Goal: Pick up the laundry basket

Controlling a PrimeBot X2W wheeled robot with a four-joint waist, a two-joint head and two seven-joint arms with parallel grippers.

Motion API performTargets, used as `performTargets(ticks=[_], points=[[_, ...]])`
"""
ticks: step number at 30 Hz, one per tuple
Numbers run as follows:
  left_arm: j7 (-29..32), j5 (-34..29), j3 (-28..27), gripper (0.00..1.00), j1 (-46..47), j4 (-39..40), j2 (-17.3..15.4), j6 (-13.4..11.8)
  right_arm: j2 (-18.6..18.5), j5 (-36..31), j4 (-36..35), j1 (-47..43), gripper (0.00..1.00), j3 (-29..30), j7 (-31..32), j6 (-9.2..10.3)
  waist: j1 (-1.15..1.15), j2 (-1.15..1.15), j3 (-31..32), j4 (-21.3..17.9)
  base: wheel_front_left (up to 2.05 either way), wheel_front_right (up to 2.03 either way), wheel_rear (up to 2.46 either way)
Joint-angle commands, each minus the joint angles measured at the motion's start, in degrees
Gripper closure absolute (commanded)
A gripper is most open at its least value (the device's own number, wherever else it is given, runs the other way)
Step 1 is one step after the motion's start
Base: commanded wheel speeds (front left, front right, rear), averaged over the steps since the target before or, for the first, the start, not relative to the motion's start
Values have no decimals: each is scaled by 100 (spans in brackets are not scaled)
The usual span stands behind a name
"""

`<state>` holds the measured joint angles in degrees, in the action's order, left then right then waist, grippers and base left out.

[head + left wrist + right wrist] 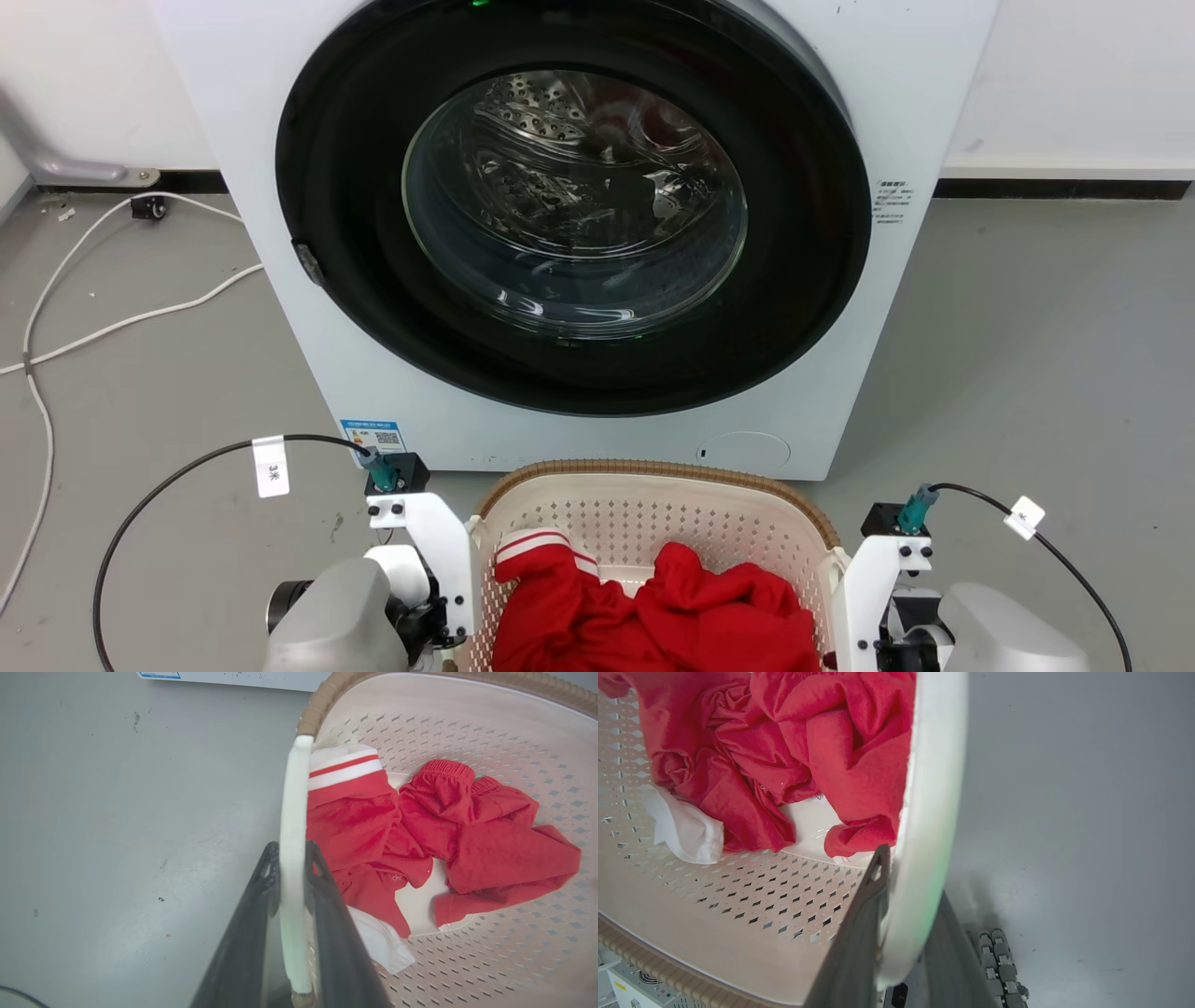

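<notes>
The laundry basket is cream-white and perforated with a brown woven rim. It sits between my arms, just in front of the washing machine. It holds crumpled red clothes and a white cloth. My left gripper is shut on the basket's white left handle, one dark finger on each side. My right gripper is shut the same way on the white right handle. In the head view the white wrist mounts flank the basket and the fingers are hidden.
A white washing machine with its round dark door shut stands directly behind the basket. White cables trail over the grey floor at the left. Bare floor lies to the right. Part of my base shows below the right handle.
</notes>
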<state>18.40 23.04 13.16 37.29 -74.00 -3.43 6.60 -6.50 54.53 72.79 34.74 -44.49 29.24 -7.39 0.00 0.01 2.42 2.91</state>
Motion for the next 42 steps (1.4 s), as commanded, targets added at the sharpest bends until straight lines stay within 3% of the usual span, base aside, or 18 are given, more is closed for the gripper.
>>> performTargets(ticks=[1,42], points=[[-67,48,-2,100,-58,23,-32,1,35,38,12,-105,100,-21,11,-18,0,-1,10,-19,0,0,0],[-340,288,197,100,-97,32,-59,-27,79,130,105,-148,100,-187,-30,-18,0,-1,-3,-118,0,0,0]])
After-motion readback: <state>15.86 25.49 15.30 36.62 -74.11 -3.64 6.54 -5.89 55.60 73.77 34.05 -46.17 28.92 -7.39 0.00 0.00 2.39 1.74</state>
